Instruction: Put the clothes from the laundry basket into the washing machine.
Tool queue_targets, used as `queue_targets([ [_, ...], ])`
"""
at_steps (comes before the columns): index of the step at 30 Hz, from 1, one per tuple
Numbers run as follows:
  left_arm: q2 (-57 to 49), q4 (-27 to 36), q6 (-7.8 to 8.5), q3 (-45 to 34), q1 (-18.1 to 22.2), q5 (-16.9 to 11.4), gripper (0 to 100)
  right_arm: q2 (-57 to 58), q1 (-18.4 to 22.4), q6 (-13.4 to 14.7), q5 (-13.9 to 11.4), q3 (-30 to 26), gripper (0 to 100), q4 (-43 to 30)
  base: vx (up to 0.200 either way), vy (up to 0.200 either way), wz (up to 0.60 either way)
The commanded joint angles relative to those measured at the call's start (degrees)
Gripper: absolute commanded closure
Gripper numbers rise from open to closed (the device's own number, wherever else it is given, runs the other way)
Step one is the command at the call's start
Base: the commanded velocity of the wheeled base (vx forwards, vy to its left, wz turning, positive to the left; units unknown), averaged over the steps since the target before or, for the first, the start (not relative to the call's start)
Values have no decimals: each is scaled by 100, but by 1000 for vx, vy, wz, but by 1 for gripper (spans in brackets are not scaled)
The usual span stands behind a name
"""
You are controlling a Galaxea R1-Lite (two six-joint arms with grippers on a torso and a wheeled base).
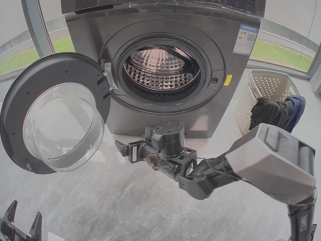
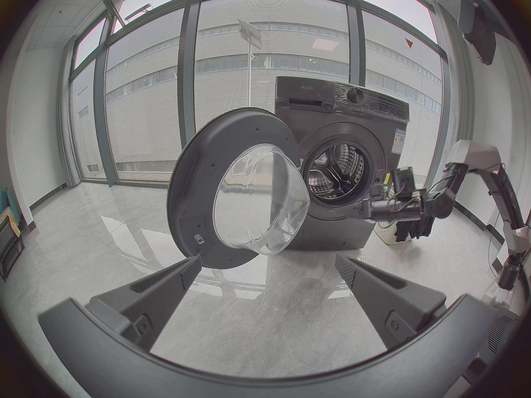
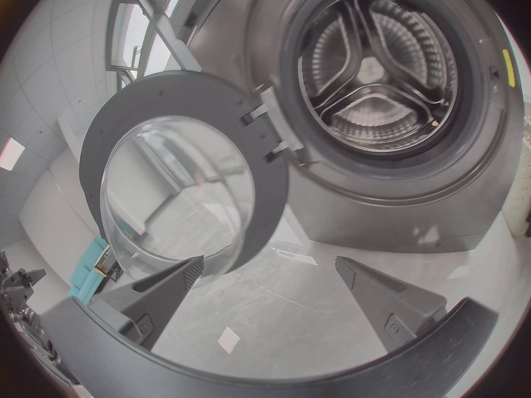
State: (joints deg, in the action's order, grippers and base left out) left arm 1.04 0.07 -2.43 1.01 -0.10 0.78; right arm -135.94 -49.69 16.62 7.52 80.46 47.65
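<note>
The grey washing machine [image 1: 167, 27] stands with its round door [image 1: 53, 111] swung open to the left and its steel drum [image 1: 160, 69] empty. The beige laundry basket [image 1: 264, 84] sits on the floor at the machine's right side, with a black garment [image 1: 269, 112] and a navy one [image 1: 297, 107] draped over its rim. My right gripper [image 1: 119, 148] hangs low in front of the machine, below the drum opening, open and holding nothing [image 3: 268, 266]. My left gripper [image 1: 25, 210] stays low at the near left, open and holding nothing [image 2: 265, 263].
The open door [image 3: 182, 178] juts into the space left of the drum opening [image 3: 381, 67]. Glass walls stand behind the machine [image 2: 337, 156]. Bare grey marble floor [image 1: 100, 201] stretches in front. The right arm [image 2: 409, 205] crosses in front of the basket.
</note>
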Motion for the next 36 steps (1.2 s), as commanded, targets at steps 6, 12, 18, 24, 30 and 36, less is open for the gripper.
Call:
queue_targets([
  [6, -77, 1, -4, -92, 1, 1, 0, 4075, 1374, -572, -93, -4073, 0, -19, 0, 0, 0],
  [12, -77, 1, -4, -92, 1, 1, 0, 5877, 1928, -572, -40, -5576, 0, -28, 0, 0, 0],
  [18, -77, -7, -4, -92, 1, 1, 0, 7222, 2895, -923, -49, -6508, 0, -28, 0, 0, 0],
  [24, -77, 1, -4, -92, 1, 1, 0, 8505, 3651, -941, -119, -7624, 0, -46, 0, 0, 0],
  [30, -77, 1, -12, -101, 1, 1, 0, 9876, 4292, -774, -295, -8046, 0, -740, 0, 0, 0],
  [36, -77, 1, -12, -101, 1, 1, 0, 11607, 4547, -1038, -699, -8046, 0, -2612, 0, 0, 0],
])
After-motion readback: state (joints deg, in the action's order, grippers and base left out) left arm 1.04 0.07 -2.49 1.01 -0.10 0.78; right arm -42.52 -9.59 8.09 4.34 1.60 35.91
